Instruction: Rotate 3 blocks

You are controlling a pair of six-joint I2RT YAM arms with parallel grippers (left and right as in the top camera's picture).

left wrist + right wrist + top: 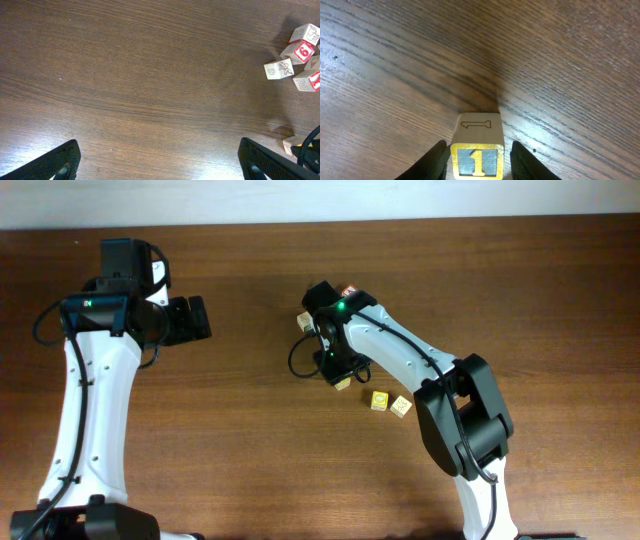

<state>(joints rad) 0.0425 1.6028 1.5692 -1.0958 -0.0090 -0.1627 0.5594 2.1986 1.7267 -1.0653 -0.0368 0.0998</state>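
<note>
My left claw (200, 320) hangs spread wide and empty over the table (250, 430) at the left, my right claw (479, 164) near the middle grips a block (477, 134) marked 1 by both sides, and just right of it lie a yellow block (379, 400) and its plain wooden neighbour (401, 407).

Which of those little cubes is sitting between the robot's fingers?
The yellow-framed cube showing a 1, flanked by the right gripper. Another yellow cube and a plain wooden one lie loose on the table nearby.
</note>
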